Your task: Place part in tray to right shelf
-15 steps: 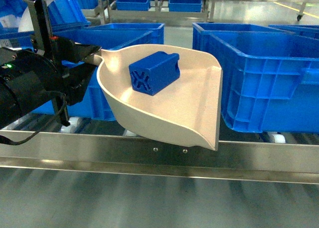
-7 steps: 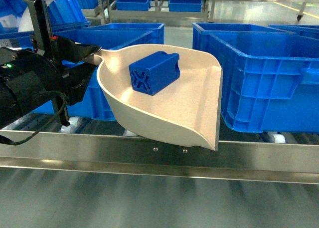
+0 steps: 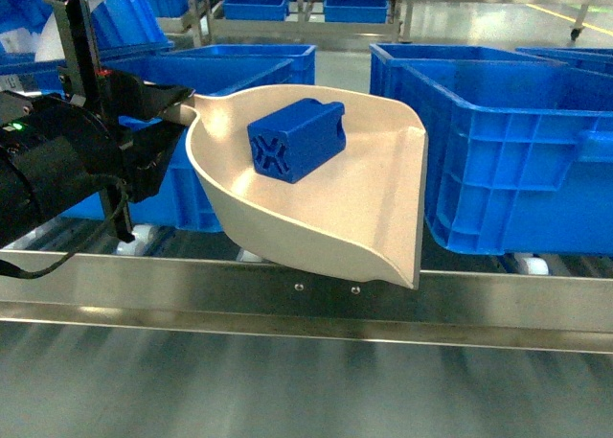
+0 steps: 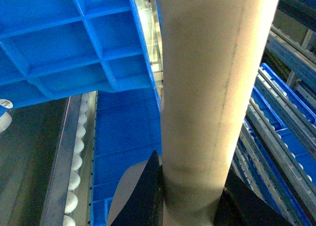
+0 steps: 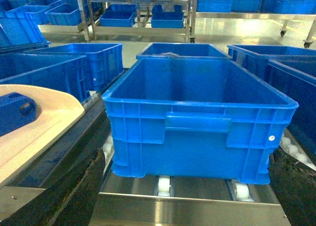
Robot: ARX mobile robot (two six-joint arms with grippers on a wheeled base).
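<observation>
A: Part sat inside the tray in the head view, X-ribbed end toward the camera, its long axis running back and to the right. The left gripper was clamped on the tray's handle, so the part lay to the right of that tool, resting against the high rear wall. The tray hung tilted over the right shelf's front rail, between two blue crates.

B: And the left wrist view?

A: Mostly the tray's beige handle, running up the middle of the frame, with dark fingers closed against its lower end. White rollers ran down the left.

B: The right wrist view?

A: A large blue crate stood on the rollers ahead; the tray and part showed at the left edge. The right gripper's fingers showed at the lower left and right, wide open and empty. The left arm was plainly the nearer one and carried the load; any open track lay rightward, beyond the tray's lip.
</observation>
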